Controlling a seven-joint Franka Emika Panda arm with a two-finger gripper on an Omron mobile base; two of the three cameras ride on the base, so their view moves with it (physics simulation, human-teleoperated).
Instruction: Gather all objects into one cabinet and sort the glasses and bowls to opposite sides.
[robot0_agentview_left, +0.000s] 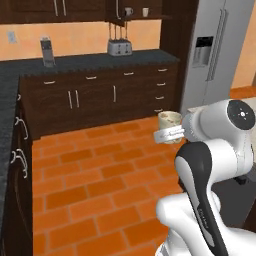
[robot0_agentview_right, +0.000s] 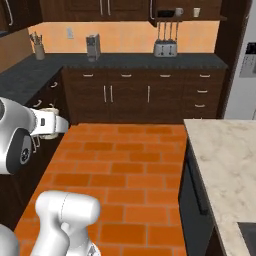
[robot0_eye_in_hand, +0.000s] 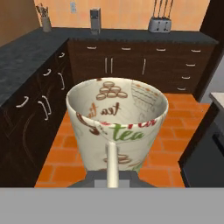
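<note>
Item: cup (robot0_eye_in_hand: 117, 120), cream, with a handle, printed with "tea" lettering and brown motifs. Location: carried in the air above the orange tile floor (robot0_agentview_left: 100, 185), mid-kitchen, upright, mouth up, apparently empty.

Holder: hand (robot0_eye_in_hand: 112, 173), closed on the cup; the cup's handle runs up the near outside wall towards the rim, and the pinch looks to be on the handle, below the rim. The fingers can barely be made out.

Handling, judged: rigid, thin-walled, probably ceramic; light; glazed and so likely slippery; breakable if dropped on tile. A pinch on the handle side leaves the body hanging to one side, so a tilt or jolt could turn it in the grip. Keep upright, move smoothly, set down on its base before releasing.

Destination: open wall cabinet (robot0_agentview_left: 150, 7) above the far counter (robot0_agentview_left: 90, 62), over the toaster (robot0_agentview_left: 119, 47). Already on its shelf: a grey mug (robot0_agentview_left: 129, 11) and a second cream cup (robot0_agentview_left: 145, 12), standing near each other.
</note>
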